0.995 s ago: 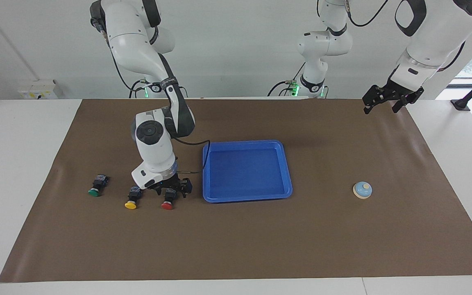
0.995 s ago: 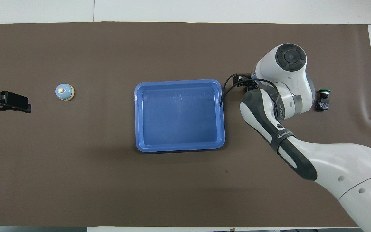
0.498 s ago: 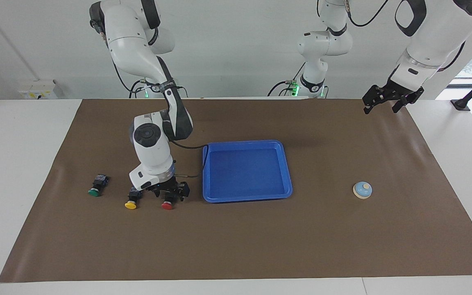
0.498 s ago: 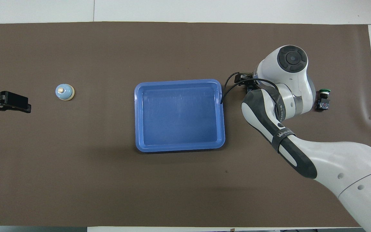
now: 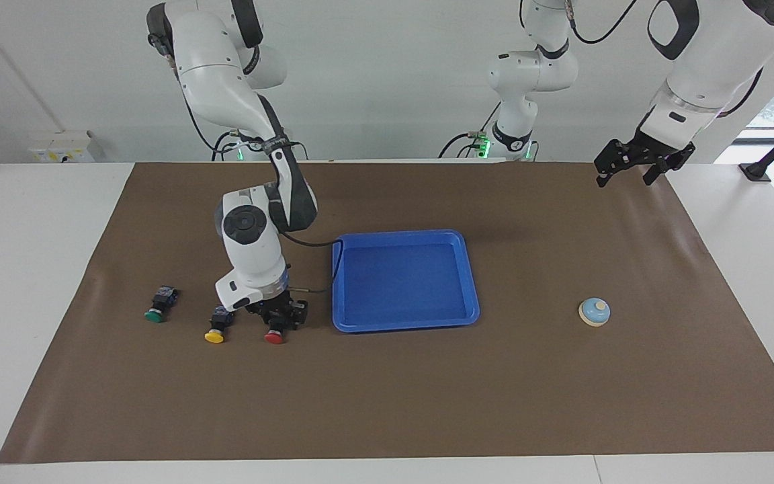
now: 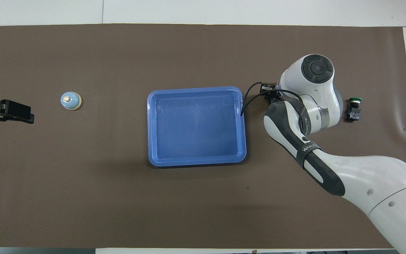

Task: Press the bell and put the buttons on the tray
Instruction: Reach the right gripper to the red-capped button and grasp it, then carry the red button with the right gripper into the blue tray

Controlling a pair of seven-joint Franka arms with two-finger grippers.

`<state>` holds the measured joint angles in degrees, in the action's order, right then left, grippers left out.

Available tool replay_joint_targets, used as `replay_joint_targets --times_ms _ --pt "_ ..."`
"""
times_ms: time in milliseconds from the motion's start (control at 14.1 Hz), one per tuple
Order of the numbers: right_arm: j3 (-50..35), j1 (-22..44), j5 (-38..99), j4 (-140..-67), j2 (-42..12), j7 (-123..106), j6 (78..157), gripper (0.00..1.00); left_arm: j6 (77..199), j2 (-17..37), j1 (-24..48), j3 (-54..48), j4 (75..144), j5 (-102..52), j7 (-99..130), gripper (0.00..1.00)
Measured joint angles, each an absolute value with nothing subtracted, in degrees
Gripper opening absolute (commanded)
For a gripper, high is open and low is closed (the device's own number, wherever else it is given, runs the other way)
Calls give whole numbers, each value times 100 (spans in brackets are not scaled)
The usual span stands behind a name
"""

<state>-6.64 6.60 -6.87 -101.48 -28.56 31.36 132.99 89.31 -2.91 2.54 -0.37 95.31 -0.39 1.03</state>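
The red button lies on its side on the brown mat beside the blue tray, toward the right arm's end. My right gripper is down on it, fingers closing around its black body. The yellow button lies beside it and the green button lies farther toward that end. In the overhead view the right arm hides the red and yellow buttons; the green button and the tray show. The bell stands toward the left arm's end. My left gripper waits open, raised over the mat's edge.
The brown mat covers most of the white table. A black cable runs from the right wrist along the tray's rim. A third robot base stands at the robots' edge of the table.
My right gripper has sunk a little onto the red button and its fingers have drawn in around it. The left arm, bell, tray and the other buttons have not moved.
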Motion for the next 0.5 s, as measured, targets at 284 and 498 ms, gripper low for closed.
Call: replay_joint_targets --times_ms 284,498 --pt "-674 695 -687 -10018 -2847 3151 13055 0 8931 -291 254 -37 9531 -39 103 100" --pt "-786 714 -656 -9520 -2794 3160 12253 0 8931 -291 254 -37 9531 -39 103 100"
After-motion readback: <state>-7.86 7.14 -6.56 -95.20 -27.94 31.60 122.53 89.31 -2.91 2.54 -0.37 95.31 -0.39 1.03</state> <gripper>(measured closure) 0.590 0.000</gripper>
